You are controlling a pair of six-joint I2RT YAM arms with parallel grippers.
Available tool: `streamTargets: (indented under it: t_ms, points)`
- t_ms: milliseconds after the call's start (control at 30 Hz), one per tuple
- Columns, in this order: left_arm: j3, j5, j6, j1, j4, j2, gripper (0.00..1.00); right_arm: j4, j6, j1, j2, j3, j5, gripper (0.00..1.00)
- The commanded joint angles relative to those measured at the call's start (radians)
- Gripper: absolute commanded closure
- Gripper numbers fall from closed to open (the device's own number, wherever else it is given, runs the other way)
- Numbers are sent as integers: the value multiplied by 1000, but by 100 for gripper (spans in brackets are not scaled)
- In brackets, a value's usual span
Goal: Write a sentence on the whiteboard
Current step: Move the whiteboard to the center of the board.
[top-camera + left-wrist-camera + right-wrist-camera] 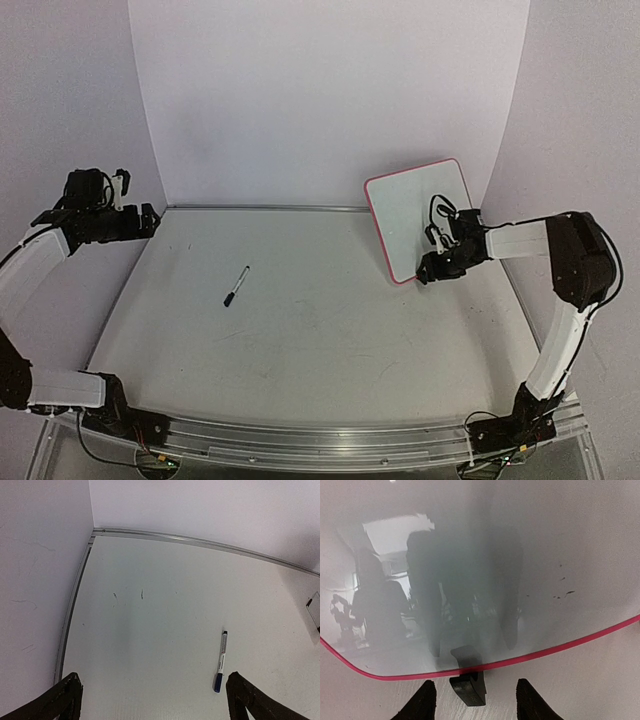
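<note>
Pink-rimmed whiteboard [545, 555] just beyond right gripper [476, 685] (parted)

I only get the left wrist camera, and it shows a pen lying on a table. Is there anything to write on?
Observer: Yes. The top view shows a whiteboard standing tilted at the far right.
Operator: Is anything holding it?
Observer: Not gripping. The right gripper is open at its lower edge, fingers either side of a black clip foot.
Operator: Any writing on it yet?
Observer: No words that I can see, only a few dark specks and reflections.
</note>
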Motion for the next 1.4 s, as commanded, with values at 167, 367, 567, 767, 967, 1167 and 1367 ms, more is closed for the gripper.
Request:
streamTargets:
  t_ms: [167,367,567,767,967,1167,1367]
  points:
    - [1,21,22,2,41,-25,0,-50,-18,29,20,45,14,63]
    - [0,17,22,2,41,-26,0,-64,-21,42,36,63,34,70]
    - [2,10,24,2,38,-28,1,-79,-21,58,50,80,69,78]
    - [1,3,27,2,35,-30,1,-93,-22,76,65,100,103,85]
    - [1,-4,28,2,33,-41,0,-93,-23,98,55,95,155,94]
    - [0,-5,29,2,33,-42,1,-67,12,148,26,72,246,100]
    - [-3,-3,26,2,31,-47,1,-55,171,250,-10,52,420,100]
